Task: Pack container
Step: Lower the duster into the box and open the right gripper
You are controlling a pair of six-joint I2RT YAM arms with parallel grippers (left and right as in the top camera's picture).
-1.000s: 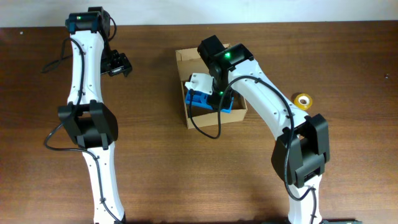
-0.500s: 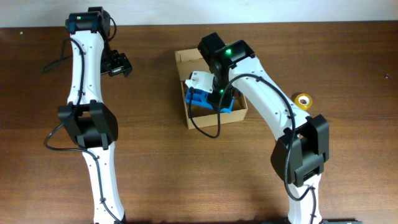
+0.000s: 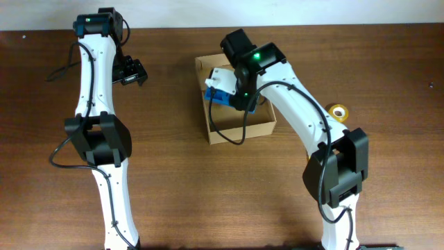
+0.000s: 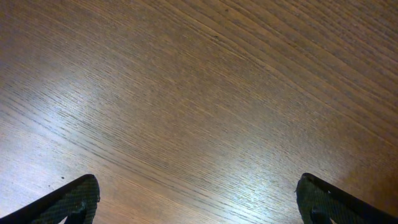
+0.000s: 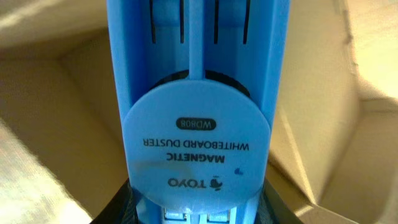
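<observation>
Holding the blue duster, right gripper has shifted toward the container's far end.

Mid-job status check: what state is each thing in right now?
Box: open, upright on the table.
Duster: gripped by the right hand, over the open box, not released.
Right hand: shut on the duster.
Left hand: open, empty, above the table.
Tape roll: lying flat on the table.

The white right arm reaches over the small open tan-brown cardboard box on the dark wooden table, a flat blue plastic item at its tip, with a small yellow tape roll lying apart to the box's right.
</observation>
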